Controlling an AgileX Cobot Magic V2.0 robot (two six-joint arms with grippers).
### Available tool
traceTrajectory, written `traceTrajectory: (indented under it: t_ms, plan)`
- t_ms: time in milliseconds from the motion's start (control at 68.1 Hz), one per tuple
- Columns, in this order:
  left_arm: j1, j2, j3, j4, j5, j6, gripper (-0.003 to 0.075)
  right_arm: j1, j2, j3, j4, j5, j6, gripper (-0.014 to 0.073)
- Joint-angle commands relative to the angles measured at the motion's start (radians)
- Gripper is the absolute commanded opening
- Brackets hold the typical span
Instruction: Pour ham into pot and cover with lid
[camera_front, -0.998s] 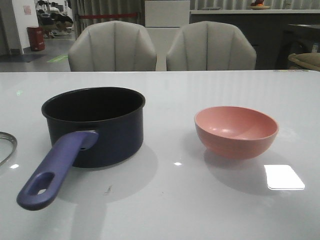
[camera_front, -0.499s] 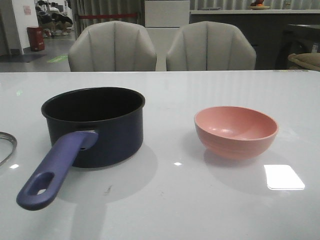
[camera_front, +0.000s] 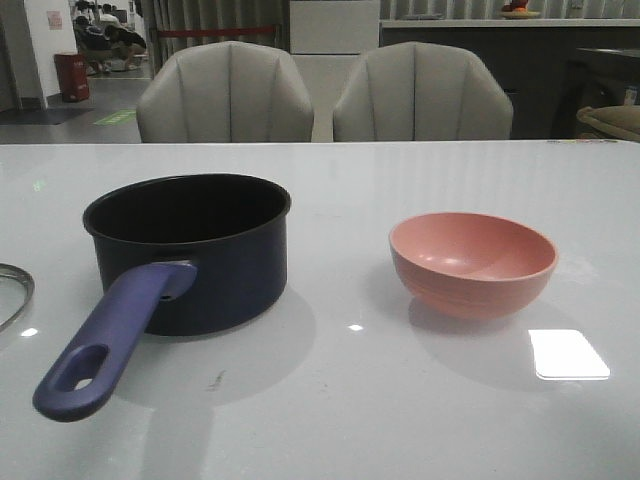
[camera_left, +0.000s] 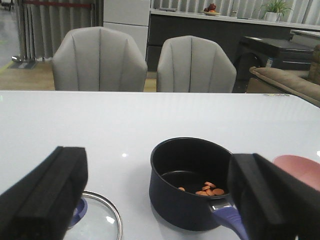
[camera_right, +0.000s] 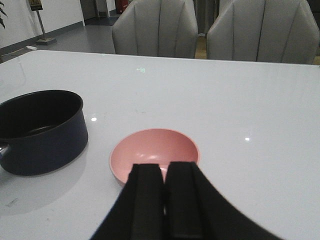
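Comparing frames, nothing has shifted. Ham (camera_left: 209, 188) lies in the pot (camera_front: 190, 250); lid (camera_left: 102, 220), apparently untouched at its nine o'clock, awaits the wide-open, empty left gripper (camera_left: 155, 200). Right gripper (camera_right: 164, 205) closed, empty.

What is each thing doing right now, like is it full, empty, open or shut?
pot: upright, uncovered, ham inside
ham: chunks lying on the pot's bottom
pink bowl: upright, empty
lid: off the pot, flat on the table
left gripper: open, holding nothing
right gripper: shut, holding nothing
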Motion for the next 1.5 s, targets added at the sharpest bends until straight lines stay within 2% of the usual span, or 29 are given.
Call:
traceTrajectory:
  t_ms: [0, 73, 191, 323, 499, 631, 704, 822, 969, 1130, 1482]
  plan:
    - [-0.008, 0.113, -0.096, -0.015, 0.009, -0.031, 0.0629, -0.001, 0.003, -0.026, -0.016, -0.082, -0.004, 0.0137]
    - [-0.008, 0.212, -0.149, -0.009, 0.045, -0.062, 0.0629, -0.001, 0.003, -0.026, -0.016, -0.082, -0.004, 0.0137]
    - [-0.008, 0.398, -0.243, 0.106, 0.105, -0.256, 0.0628, -0.001, 0.003, -0.026, -0.016, -0.082, -0.004, 0.0137]
    - [-0.008, 0.635, -0.362, 0.214, 0.192, -0.262, 0.0628, -0.001, 0.003, -0.026, -0.016, -0.082, -0.004, 0.0137]
    - [-0.006, 0.908, -0.523, 0.273, 0.291, -0.262, 0.0624, -0.001, 0.003, -0.026, -0.016, -0.082, -0.004, 0.0137]
    - [0.039, 1.05, -0.607, 0.256, 0.324, -0.262, 0.0624, -0.001, 0.003, -0.026, -0.016, -0.082, -0.004, 0.0137]
    - [0.101, 1.129, -0.653, 0.206, 0.359, -0.259, 0.0625, -0.001, 0.003, -0.026, -0.016, -0.082, -0.004, 0.0137]
    - [0.199, 1.231, -0.712, 0.141, 0.428, -0.185, 0.0624, -0.001, 0.003, -0.026, -0.016, -0.082, -0.004, 0.0137]
    - [0.267, 1.332, -0.766, 0.051, 0.49, -0.085, 0.0625, -0.001, 0.003, -0.026, -0.016, -0.082, -0.004, 0.0137]
    - [0.283, 1.442, -0.814, 0.051, 0.537, -0.085, 0.0625, -0.001, 0.003, -0.026, -0.016, -0.082, -0.004, 0.0137]
    - [0.283, 1.607, -0.867, 0.036, 0.532, -0.059, 0.0625, -0.001, 0.003, -0.026, -0.016, -0.082, -0.004, 0.0137]
